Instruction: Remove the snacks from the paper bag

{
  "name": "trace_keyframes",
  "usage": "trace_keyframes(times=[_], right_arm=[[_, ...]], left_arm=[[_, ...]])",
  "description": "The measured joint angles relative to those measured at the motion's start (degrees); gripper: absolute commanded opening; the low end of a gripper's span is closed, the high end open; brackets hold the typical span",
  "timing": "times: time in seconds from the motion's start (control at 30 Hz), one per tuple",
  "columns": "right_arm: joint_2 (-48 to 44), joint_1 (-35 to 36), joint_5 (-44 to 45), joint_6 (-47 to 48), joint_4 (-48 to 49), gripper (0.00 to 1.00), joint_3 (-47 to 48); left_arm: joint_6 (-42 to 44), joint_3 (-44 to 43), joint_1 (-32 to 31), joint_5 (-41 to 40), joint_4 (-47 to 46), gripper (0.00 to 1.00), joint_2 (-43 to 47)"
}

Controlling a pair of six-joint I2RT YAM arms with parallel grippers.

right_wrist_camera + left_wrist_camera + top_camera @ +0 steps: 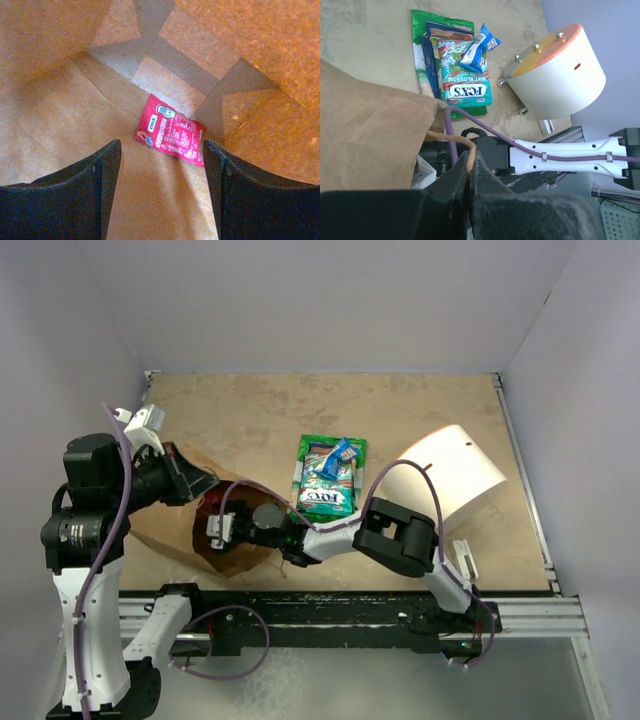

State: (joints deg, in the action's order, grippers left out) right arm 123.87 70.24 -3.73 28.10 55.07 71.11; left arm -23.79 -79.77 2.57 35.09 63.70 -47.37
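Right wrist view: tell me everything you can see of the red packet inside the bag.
The red packet is small, flat and glossy, red-pink with white print and a touch of blue at one corner; the text is unreadable. It looks intact and uncrumpled. It lies flat and skewed on the inner wall of the paper bag, close to its folded bottom, alone. The right gripper stands open just short of it, not gripping it.

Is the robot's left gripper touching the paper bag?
Touching. The left wrist view shows the left gripper shut on the paper bag: the bag's twisted handle runs down between its closed fingers.
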Motion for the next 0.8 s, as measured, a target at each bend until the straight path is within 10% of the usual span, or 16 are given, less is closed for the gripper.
trace_keyframes(times=[0.8], right_arm=[[18.4, 0.6, 3.0, -9.8, -9.3, 0.95, 24.7]], left_arm=[[1.9, -4.1, 0.0, 7.4, 0.7, 0.0, -2.0]])
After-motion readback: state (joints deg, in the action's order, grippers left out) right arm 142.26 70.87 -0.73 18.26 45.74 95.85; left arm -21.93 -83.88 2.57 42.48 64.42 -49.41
